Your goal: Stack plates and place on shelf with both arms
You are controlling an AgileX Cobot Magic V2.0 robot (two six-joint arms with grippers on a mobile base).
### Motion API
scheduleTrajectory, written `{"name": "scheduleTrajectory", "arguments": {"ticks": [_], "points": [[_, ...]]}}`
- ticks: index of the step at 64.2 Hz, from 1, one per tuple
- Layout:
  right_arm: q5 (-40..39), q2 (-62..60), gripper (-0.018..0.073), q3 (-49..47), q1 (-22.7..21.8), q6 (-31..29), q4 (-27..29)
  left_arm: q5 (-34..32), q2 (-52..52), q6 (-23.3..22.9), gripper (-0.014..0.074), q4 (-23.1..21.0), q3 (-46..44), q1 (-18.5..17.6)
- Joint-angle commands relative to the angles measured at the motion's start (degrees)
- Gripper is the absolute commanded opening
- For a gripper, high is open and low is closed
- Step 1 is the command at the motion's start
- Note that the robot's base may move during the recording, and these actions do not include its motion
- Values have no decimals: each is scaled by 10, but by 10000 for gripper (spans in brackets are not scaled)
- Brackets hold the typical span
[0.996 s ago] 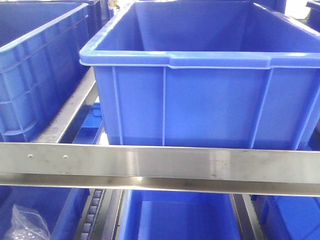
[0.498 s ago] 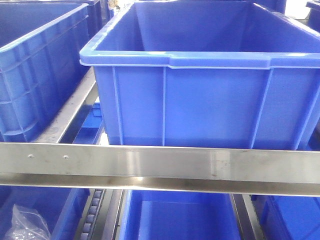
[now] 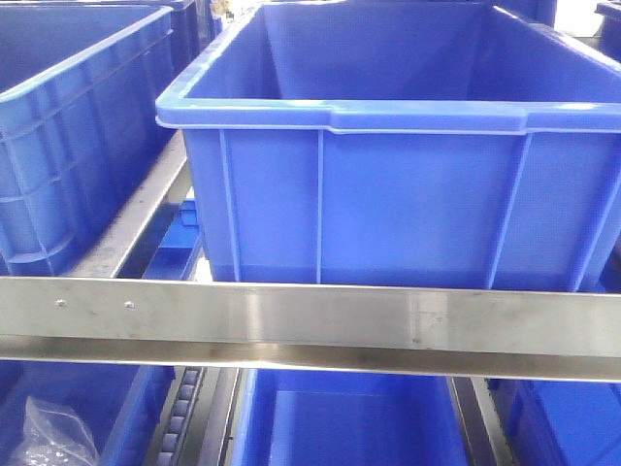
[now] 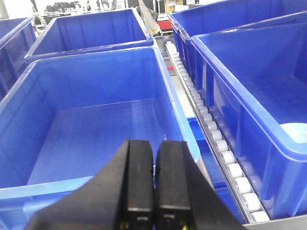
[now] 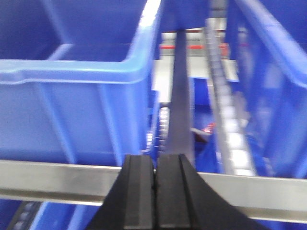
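A pale bluish-white rounded edge point(image 4: 293, 132), seemingly part of a plate, lies inside the blue bin point(image 4: 249, 96) at the right of the left wrist view. Most of it is cut off by the frame. No plate shows in the front or right wrist views. My left gripper point(image 4: 154, 146) is shut and empty, above the near rim of a large empty blue bin point(image 4: 96, 129). My right gripper point(image 5: 155, 160) is shut and empty, in front of the steel shelf rail point(image 5: 43, 179), beside a blue bin point(image 5: 72, 91). The right wrist view is blurred.
The front view shows a large blue bin point(image 3: 388, 194) on the upper shelf behind a steel rail point(image 3: 310, 325), another bin point(image 3: 68, 146) to its left, and bins below point(image 3: 349, 427). A roller track point(image 4: 211, 129) runs between bins. A clear plastic bag point(image 3: 49, 437) lies at the lower left.
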Motion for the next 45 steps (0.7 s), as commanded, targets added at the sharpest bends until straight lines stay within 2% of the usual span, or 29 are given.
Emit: {"name": "scheduleTrajectory", "arguments": {"ticks": [1,45], "points": [[-45,-11,57,1,6,2,-9,-45,5,-2,83,-1,-22,-1],[-48,-10,57,1,2,2,-8,-45,5,-2,83,-1,-22,-1]]}}
